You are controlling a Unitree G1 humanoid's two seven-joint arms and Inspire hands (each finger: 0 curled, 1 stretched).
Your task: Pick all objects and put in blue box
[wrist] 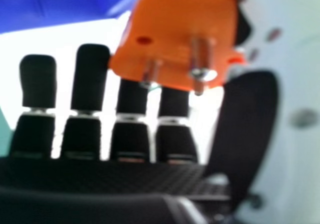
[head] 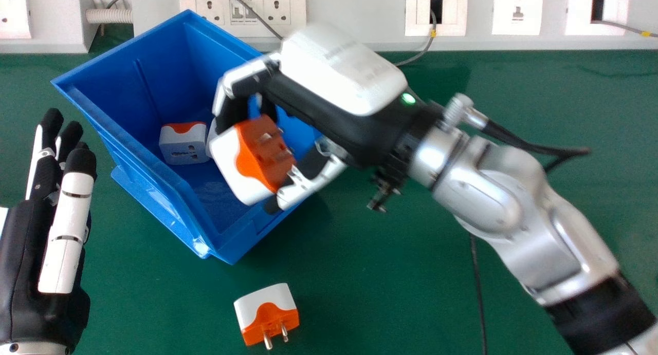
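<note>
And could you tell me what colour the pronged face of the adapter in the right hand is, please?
Orange; the right hand view shows it best.

Head view: looks forward and down from the robot's head onto the table (head: 385, 273), at moderate range; sockets (head: 277, 10) along the upper edge, box (head: 113, 77) upper left. Right hand view: set at the right hand (head: 339, 70), very close, facing out past its fingers (wrist: 37, 84). Overlap: the hand, part of the box, and the held plug (head: 257, 149), left of centre in head view.
</note>
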